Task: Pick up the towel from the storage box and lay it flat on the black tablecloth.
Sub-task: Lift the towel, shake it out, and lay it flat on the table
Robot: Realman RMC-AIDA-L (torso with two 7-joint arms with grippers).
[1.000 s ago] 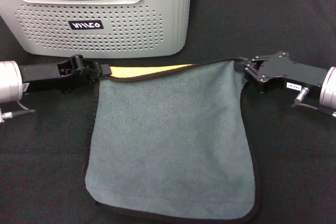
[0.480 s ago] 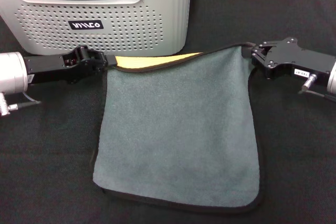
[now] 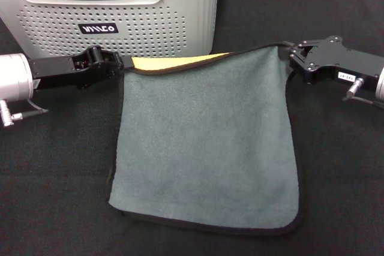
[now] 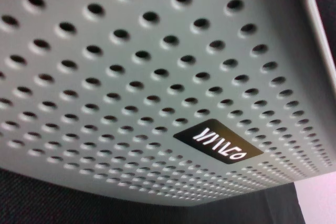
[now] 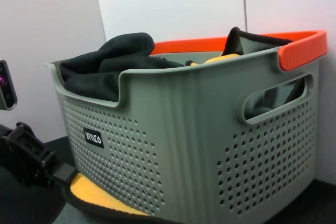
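over the last second, carried away from the robot and toward the storage box (image 3: pixel 120 22): the towel (image 3: pixel 204 142) now with its near hem fully in the head view, well short of the lower edge; top edge raised between the two grippers, about the same sag in it; read as the spreading step nearly done, lowering and letting go next.

from the left: left gripper (image 3: pixel 118 64) clamped on the towel's left top corner, just before the box wall; yellow-orange reverse face (image 3: pixel 174 62) folded over beside it, so not yet flat there; grey-green face spread across the black tablecloth (image 3: pixel 54 166) in the middle; right gripper (image 3: pixel 287 57) pinched shut on the right top corner.

around: dark cloths (image 5: pixel 113 59) heaped in the storage box, an orange rim (image 5: pixel 302 45) at its back; box wall right behind the left gripper, filling the left wrist view, label (image 4: pixel 218 148) close; little room for more travel that way; likely snag the folded corner.
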